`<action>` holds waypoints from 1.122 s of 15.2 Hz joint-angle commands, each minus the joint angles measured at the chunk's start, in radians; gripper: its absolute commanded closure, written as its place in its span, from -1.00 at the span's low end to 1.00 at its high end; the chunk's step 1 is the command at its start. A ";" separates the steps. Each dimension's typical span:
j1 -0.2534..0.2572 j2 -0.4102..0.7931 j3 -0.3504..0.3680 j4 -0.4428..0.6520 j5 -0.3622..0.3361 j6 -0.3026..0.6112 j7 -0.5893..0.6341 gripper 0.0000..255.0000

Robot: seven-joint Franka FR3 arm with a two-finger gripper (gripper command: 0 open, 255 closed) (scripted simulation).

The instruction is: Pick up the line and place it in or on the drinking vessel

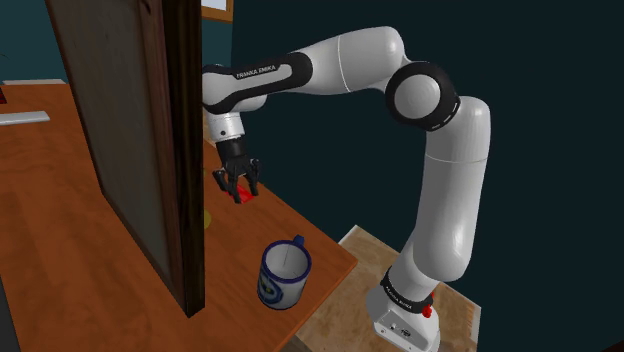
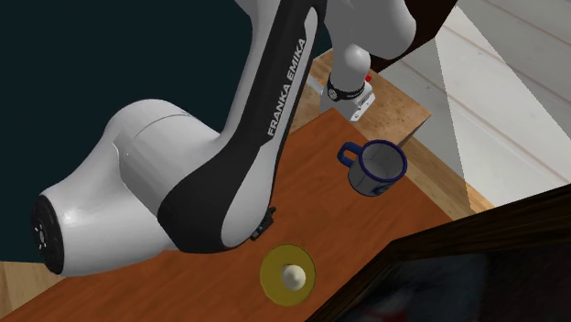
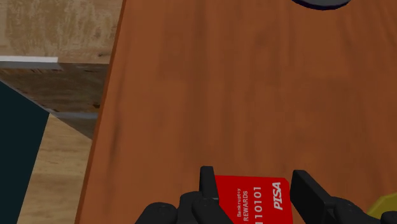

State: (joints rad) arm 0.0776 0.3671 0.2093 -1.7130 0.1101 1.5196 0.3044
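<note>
Gripper is narrow, and its two black fingers clasp the red card by two opposite edges, low over the tabletop. You cannot tell from these views whether the card is already lifted off the wood.

I judge the card to be light, thin, stiff and smooth. It can easily slip or turn between the pads, so the hold should be at the middle of its edges, not at a corner, and moves should be slow.

In the shoulder view, the blue and white mug stands upright at 5 o'clock from the gripper, near the tabletop's edge, with its mouth open upward. Nearer the camera, at 9 o'clock from the gripper, a tall dark panel stands on the tabletop.
</note>
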 commanded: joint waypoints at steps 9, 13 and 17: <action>-0.003 -0.040 0.003 0.081 0.008 -0.120 0.012 1.00; -0.004 -0.051 0.004 0.120 0.012 -0.169 0.018 1.00; -0.005 -0.058 0.005 0.164 0.015 -0.219 0.025 1.00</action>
State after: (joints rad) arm 0.0722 0.3102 0.2140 -1.5599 0.1237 1.3123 0.3273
